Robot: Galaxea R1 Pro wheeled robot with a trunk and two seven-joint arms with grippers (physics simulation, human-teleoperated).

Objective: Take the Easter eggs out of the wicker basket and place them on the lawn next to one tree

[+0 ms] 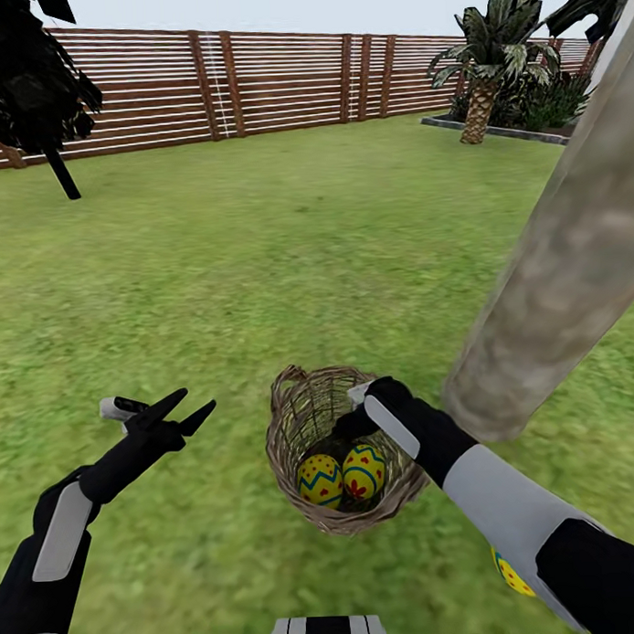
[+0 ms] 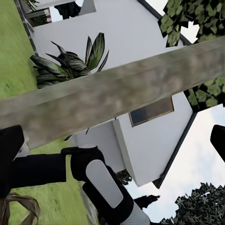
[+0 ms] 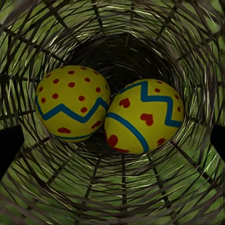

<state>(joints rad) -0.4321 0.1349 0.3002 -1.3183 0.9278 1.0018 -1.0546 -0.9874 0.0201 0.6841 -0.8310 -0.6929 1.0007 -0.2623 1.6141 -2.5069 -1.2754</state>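
Observation:
The wicker basket (image 1: 293, 418) sits on the lawn (image 1: 260, 264) close in front of me, beside the tree (image 1: 571, 253) trunk. Two yellow Easter eggs with blue zigzags lie in it, both (image 1: 320, 480) (image 3: 70, 103) with red dots and red hearts. A third egg (image 1: 511, 573) peeks out on the grass under my right forearm, near the trunk. My right gripper (image 1: 346, 429) (image 3: 112, 143) reaches down into the basket, open, its fingers spread wide just above the two eggs. My left gripper (image 1: 192, 405) hovers open and empty left of the basket.
A brown slat fence (image 1: 254, 81) bounds the far side. A palm-like plant (image 1: 491, 55) stands in a bed at the back right, a dark tree (image 1: 35, 89) at the back left. The left wrist view shows the trunk (image 2: 112, 93) and a white house (image 2: 140, 51).

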